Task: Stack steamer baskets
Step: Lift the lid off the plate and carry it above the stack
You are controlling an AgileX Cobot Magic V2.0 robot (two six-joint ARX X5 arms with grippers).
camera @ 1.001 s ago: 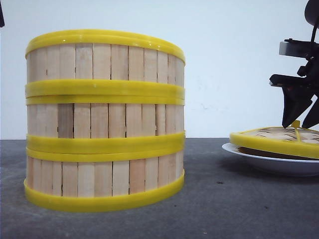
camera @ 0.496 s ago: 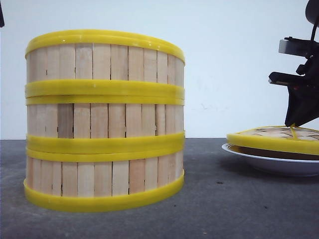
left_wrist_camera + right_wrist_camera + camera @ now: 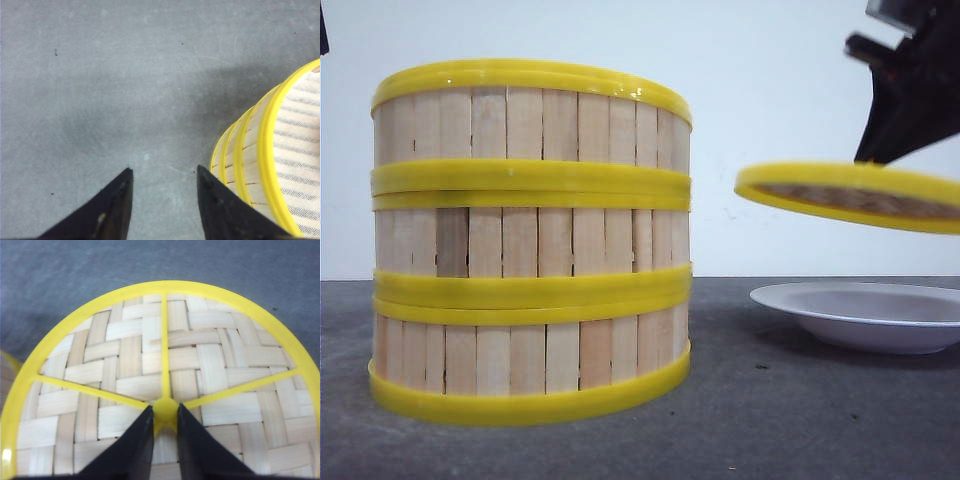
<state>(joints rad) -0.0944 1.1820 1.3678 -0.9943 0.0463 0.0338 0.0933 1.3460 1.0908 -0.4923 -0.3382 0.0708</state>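
Observation:
Three steamer baskets (image 3: 530,240) stand stacked one on another at the left of the front view, slatted wooden walls between yellow rims. The stack's side (image 3: 272,165) also shows in the left wrist view, just beside my left gripper (image 3: 162,172), which is open over bare table. My right gripper (image 3: 165,412) is shut on the yellow knob (image 3: 165,409) of the flat woven lid (image 3: 160,375). In the front view the lid (image 3: 850,195) hangs tilted in the air above the white plate (image 3: 865,312), right of the stack and about level with the middle basket.
The grey table (image 3: 740,420) runs under everything, with a white wall behind. The white plate sits at the right on the table, nothing on it now. The right arm's black body (image 3: 910,80) is at the upper right.
My right gripper closed on the lid's knob and lifted the lid off the plate, up and slightly left. The stack and left arm have not moved.

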